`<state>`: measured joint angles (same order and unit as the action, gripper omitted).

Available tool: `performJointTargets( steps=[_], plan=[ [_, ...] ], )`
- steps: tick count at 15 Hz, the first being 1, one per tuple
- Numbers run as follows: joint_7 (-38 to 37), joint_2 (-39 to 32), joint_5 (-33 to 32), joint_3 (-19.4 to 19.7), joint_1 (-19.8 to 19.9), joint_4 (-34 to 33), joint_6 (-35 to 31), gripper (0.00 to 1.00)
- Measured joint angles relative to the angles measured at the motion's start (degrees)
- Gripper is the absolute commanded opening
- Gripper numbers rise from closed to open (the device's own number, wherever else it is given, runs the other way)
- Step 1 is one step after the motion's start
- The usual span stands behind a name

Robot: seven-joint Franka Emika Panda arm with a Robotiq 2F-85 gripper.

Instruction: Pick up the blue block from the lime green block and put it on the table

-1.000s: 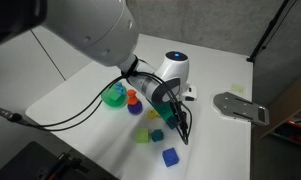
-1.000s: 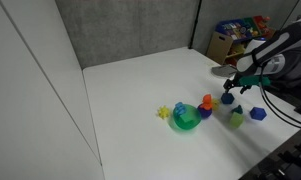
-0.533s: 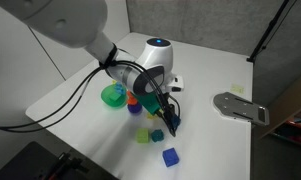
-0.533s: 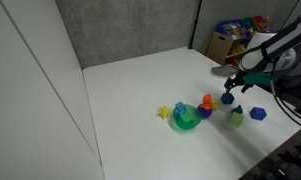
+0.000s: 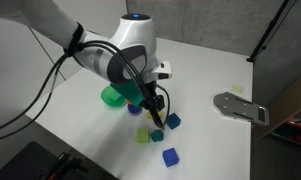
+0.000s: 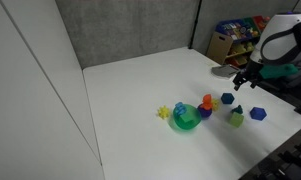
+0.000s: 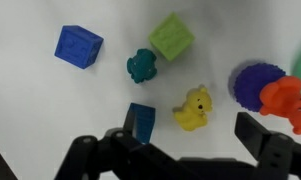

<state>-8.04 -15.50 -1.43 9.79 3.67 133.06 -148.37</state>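
Observation:
The blue block (image 7: 141,122) rests on the white table (image 7: 40,110), just inside my left finger in the wrist view. It also shows in both exterior views (image 5: 174,121) (image 6: 227,98). The lime green block (image 7: 171,37) stands apart from it on the table, with nothing on top, and shows in both exterior views (image 5: 143,135) (image 6: 236,119). My gripper (image 7: 190,140) is open and empty and hovers above the toys (image 5: 156,112) (image 6: 244,77). It touches no block.
A brighter blue cube (image 7: 78,45), a small teal piece (image 7: 141,65) and a yellow bear (image 7: 193,110) lie near the blocks. A purple toy (image 7: 252,85), an orange toy (image 7: 285,100) and a green bowl toy (image 5: 114,96) stand beside them. A grey plate (image 5: 240,106) lies on the table near its edge.
My gripper has lifted away from the blue block. The block still rests on the table by itself.

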Motion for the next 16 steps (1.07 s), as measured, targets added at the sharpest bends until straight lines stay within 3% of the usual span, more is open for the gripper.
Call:
performJointTargets(
  steps=[8, 16],
  plan=[
    [4.37, 17.72, -0.04, -2.98, 0.0, 5.4, 18.09, 1.0],
    [4.61, 33.58, -0.04, -3.38, 0.03, 4.76, 32.64, 1.0]
  ],
)
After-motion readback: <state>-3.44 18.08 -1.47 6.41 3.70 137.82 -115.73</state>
